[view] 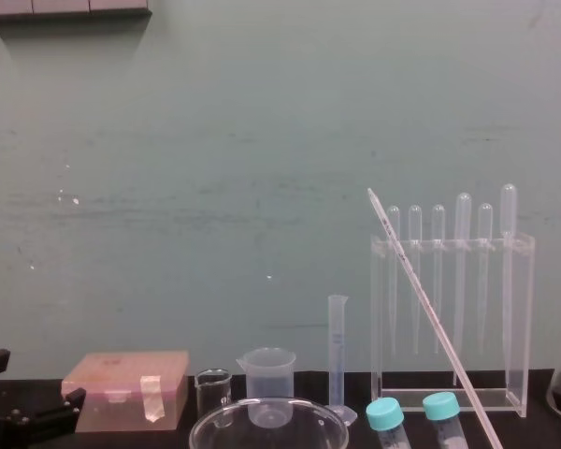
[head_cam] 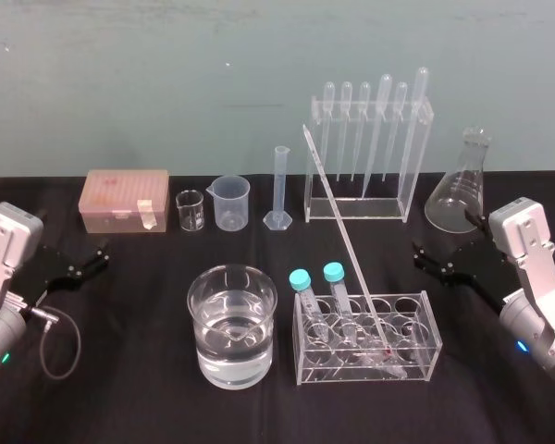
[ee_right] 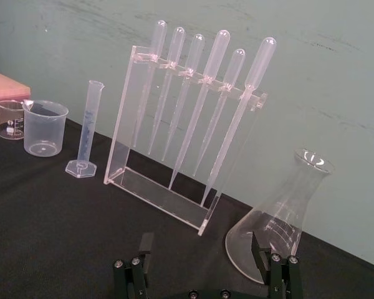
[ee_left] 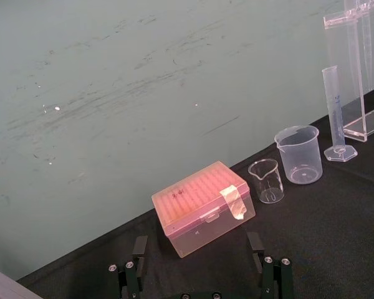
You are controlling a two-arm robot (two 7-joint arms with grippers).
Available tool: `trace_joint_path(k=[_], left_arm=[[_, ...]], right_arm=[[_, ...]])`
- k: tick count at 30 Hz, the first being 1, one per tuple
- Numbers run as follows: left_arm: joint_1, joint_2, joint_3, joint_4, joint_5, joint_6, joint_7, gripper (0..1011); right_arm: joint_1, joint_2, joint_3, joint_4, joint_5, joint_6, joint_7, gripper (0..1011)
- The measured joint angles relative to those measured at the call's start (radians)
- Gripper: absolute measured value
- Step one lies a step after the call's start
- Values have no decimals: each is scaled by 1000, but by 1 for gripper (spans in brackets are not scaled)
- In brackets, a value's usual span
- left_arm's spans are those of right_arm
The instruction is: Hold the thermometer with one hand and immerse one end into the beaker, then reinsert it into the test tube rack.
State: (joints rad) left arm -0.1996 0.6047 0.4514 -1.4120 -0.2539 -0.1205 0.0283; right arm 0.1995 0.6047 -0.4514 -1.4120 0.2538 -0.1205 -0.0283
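Thermometer (head_cam: 342, 231) in rack (head_cam: 432, 331), beaker (head_cam: 198, 324) beside, left fingers (ee_left: 139, 248), right fingers (ee_right: 146, 244) flanking, seemingly spread

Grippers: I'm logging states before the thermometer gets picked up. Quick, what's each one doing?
Left gripper: jaws open, holding nothing.
Right gripper: jaws open, holding nothing.

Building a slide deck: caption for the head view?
Thermometer leans in the test tube rack beside the part-filled beaker; left gripper and right gripper open alongside.
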Motion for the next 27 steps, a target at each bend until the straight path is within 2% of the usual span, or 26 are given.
trace_joint_path(k=[27], left_arm=[[0, 0, 0, 0, 0, 0, 0, 1008]], right_arm=[[0, 0, 0, 0, 0, 0, 0, 1003]])
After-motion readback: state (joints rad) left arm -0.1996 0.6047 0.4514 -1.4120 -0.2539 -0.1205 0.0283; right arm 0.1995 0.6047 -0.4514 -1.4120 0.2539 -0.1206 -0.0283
